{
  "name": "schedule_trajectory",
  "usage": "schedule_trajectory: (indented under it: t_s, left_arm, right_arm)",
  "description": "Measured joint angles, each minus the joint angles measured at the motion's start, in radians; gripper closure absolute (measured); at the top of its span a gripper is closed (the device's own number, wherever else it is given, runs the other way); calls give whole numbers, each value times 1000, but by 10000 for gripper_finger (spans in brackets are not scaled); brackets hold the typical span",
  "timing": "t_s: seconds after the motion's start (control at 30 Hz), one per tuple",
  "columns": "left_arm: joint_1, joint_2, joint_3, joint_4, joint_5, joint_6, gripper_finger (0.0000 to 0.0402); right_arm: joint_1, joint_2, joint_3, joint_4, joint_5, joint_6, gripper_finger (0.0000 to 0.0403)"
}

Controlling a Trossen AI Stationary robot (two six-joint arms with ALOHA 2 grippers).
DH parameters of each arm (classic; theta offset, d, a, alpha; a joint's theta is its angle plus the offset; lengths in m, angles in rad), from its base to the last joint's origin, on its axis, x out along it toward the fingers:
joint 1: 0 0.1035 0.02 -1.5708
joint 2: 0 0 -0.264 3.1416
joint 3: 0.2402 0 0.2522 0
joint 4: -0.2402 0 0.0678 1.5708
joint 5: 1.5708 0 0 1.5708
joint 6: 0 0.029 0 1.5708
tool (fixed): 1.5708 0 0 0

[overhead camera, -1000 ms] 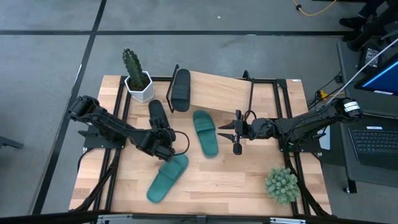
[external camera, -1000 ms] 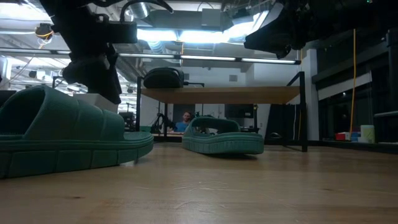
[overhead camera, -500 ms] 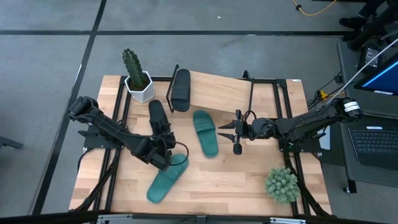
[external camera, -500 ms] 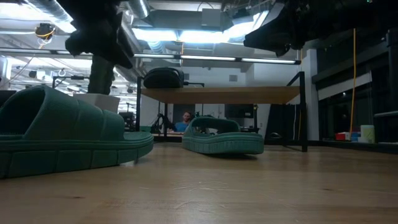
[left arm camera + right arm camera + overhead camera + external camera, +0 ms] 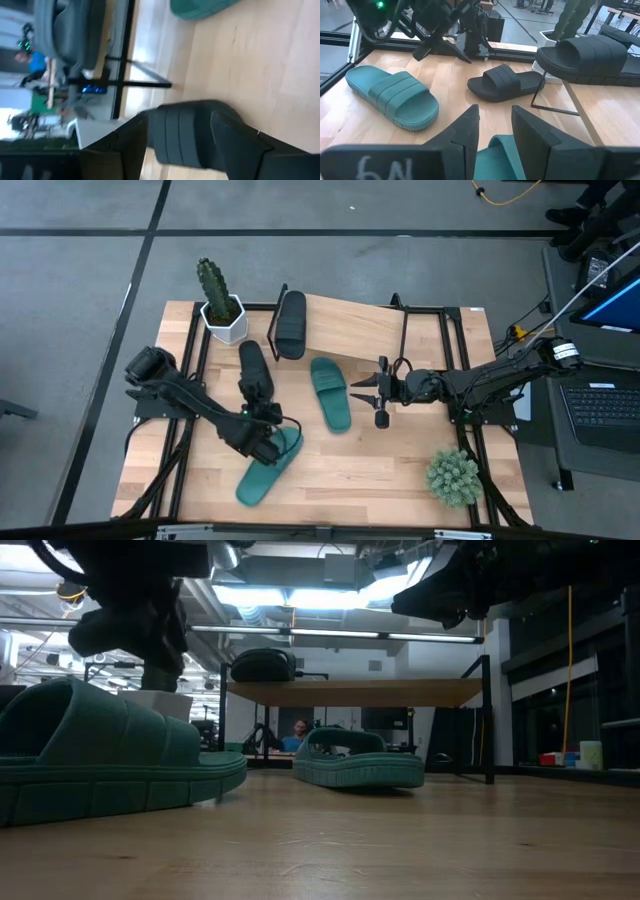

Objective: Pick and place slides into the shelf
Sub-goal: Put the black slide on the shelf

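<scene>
The left hand [image 5: 262, 442], fingers spread and empty, hovers over the black slide on the bench [image 5: 380, 470], rising slightly. One black slide [image 5: 290, 324] sits on the shelf [image 5: 365, 330]. The right hand [image 5: 372, 392] is not clenched.

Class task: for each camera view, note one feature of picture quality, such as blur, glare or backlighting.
High view: even light, soft shadows on the tabletop. Low view: bright ceiling lights leave both arms as dark silhouettes; the nearest teal slide looms large. Left wrist view: smeared with blur, glare on the wood beside the black slide. Right wrist view: sharp and evenly lit.
</scene>
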Motion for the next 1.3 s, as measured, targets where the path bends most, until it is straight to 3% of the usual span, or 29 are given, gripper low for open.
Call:
schedule_trajectory:
  t_s: [0.13, 0.3, 0.67, 0.93, 1.3]
  left_arm:
    - [-49, 64, 53, -143, -1, -201, 195]
    - [-102, 89, 32, -163, -11, -328, 195]
    - [-142, 91, 13, -115, 26, -309, 195]
    - [-137, 91, 12, -92, 143, -321, 195]
    - [-134, 91, 12, -43, 146, -321, 195]
  right_arm:
    - [0, 0, 0, -1, 0, -5, 286]
    - [0, 0, 0, -1, 0, -18, 286]
    - [0, 0, 0, -1, 0, -15, 286]
    - [0, 0, 0, -2, 0, -15, 286]
    - [0, 0, 0, -2, 0, -17, 286]
